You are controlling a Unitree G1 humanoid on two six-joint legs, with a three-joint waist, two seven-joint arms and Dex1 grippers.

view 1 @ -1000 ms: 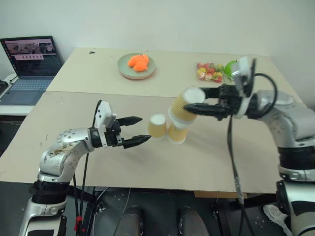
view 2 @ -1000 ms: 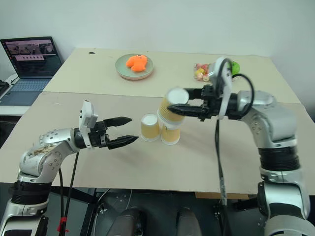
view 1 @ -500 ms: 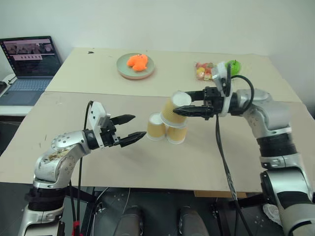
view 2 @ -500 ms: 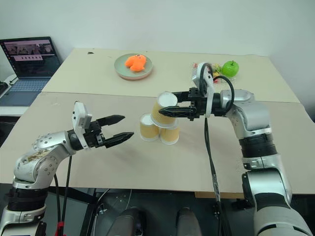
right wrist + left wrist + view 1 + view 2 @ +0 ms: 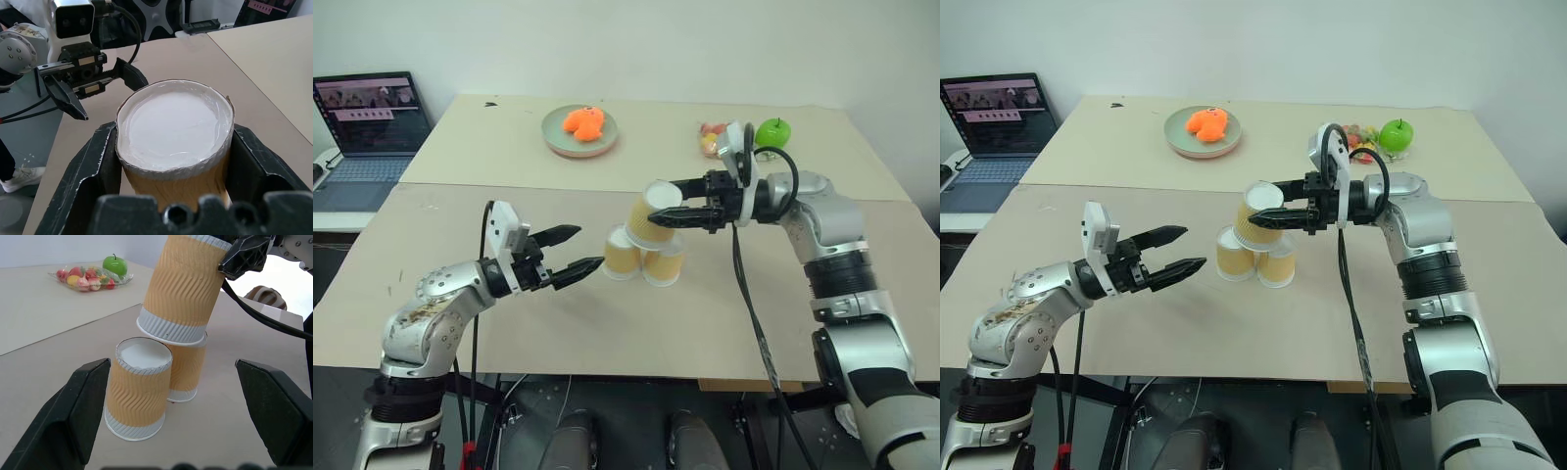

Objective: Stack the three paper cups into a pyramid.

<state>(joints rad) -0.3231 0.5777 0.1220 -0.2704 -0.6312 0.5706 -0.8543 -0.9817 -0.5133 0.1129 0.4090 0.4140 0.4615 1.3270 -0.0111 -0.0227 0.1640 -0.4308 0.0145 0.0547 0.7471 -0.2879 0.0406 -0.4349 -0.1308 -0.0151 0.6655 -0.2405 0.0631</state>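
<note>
Three paper cups, all tapered, corrugated wavy yellow-orange sleeves, white rims and flat white bases, all upside down. Two stand side by side, touching, on the beige matte counter [image 5: 509,323]: the left base cup [image 5: 623,253] and the right base cup [image 5: 665,265]. The third cup [image 5: 656,212] is clamped in the right gripper [image 5: 671,213], black fingers pressed on both sides of it near the white base. It is tilted, rim down, over the two base cups; its rim sits against or just above the right base cup, contact cannot be told for sure.

Left gripper [image 5: 579,251] is spread wide with nothing in it, two black pointed fingers aimed at the left base cup, just beside it, not touching. Left wrist view shows the cups between its fingers but apart from them.

Far side of the counter: one round pale-green plate [image 5: 558,140] with one soft orange toy [image 5: 584,121] on it; one clear bag of small red and yellow sweets [image 5: 1363,134]; one glossy green apple [image 5: 771,131] just beside the bag. One open laptop [image 5: 370,127] on a separate surface to the left, screen lit.
</note>
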